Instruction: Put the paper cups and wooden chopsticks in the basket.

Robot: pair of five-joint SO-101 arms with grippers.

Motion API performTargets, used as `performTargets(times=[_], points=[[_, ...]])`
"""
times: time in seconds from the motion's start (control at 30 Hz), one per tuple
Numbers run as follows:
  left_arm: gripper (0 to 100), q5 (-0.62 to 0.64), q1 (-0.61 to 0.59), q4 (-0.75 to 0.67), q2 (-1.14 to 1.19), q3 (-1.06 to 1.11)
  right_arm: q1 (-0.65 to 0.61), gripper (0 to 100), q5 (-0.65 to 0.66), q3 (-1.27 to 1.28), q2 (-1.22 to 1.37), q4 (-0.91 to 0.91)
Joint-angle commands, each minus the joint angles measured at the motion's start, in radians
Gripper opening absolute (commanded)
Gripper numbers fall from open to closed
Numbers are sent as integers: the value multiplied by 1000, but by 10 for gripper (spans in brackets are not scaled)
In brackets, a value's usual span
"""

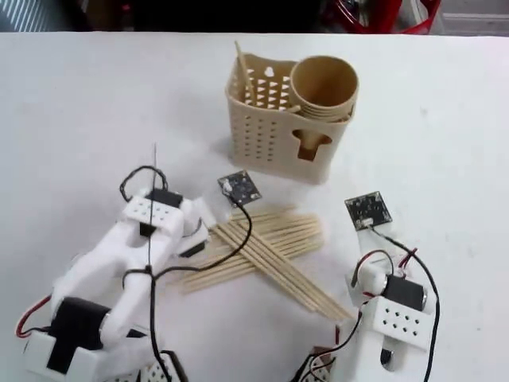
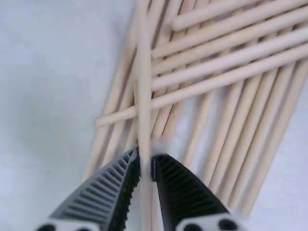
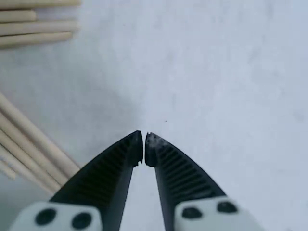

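**High view.**
- Basket (image 1: 278, 131): near the counter's (image 1: 79, 103) far edge, about midway along it.
- Cups (image 1: 324, 83): nested stack inside the basket, mouths up.
- Leaning stick (image 1: 241, 70): stands in the basket beside the cups.
- Chopsticks (image 1: 266, 243): crossed heap at mid-counter, toward the near edge, not yet binned.
- Left arm (image 1: 147, 231): at the heap's end nearer the left edge.
- Right arm (image 1: 394, 306): just beside the heap's other end, by the near edge.

**Left wrist view.**
- Left pincer (image 2: 145, 161): clenched on one held stick (image 2: 143, 96), which lies across the top of the heap.
- The grip is near the stick's end, likely so that it lifts free without dragging its neighbours.

**Right wrist view.**
- Right pincer (image 3: 144, 142): clenched on nothing, over bare counter, with chopstick ends nearby.
- It is probably parked there to leave the heap to the other arm.

**Surface and room.**
- Counter: plain white and matte.
- Beyond the far edge: a dark strip and a red object (image 1: 374, 14).
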Motion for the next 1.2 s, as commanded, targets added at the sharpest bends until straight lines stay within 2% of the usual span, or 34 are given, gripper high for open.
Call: performTargets(times=[0.0,0.13,0.23,0.5,0.6,0.73,0.8,0.97,1.1,1.13,1.17], points=[[22,-5,4,-11,-16,2,8,24,-2,9,-10,-33],[22,-5,2,41,-15,-63,7,24,-3,35,-10,-56],[22,-5,2,146,-16,-166,7,24,-3,83,-10,-113],[22,-5,-45,448,-16,-534,5,24,-3,83,-10,-113],[22,-17,-71,528,-13,-594,5,24,-3,84,-10,-113],[22,-64,-157,526,-16,-603,2,24,-3,84,-10,-113],[22,-61,-202,474,-16,-600,2,24,-3,84,-10,-113],[22,114,-305,282,-10,-545,2,24,-3,86,-10,-113],[22,259,-303,215,-7,-450,2,24,-3,86,-10,-113],[22,267,-289,204,-10,-423,2,24,-3,86,-10,-113],[22,210,-259,193,-10,-400,2,24,-3,86,-10,-113]])
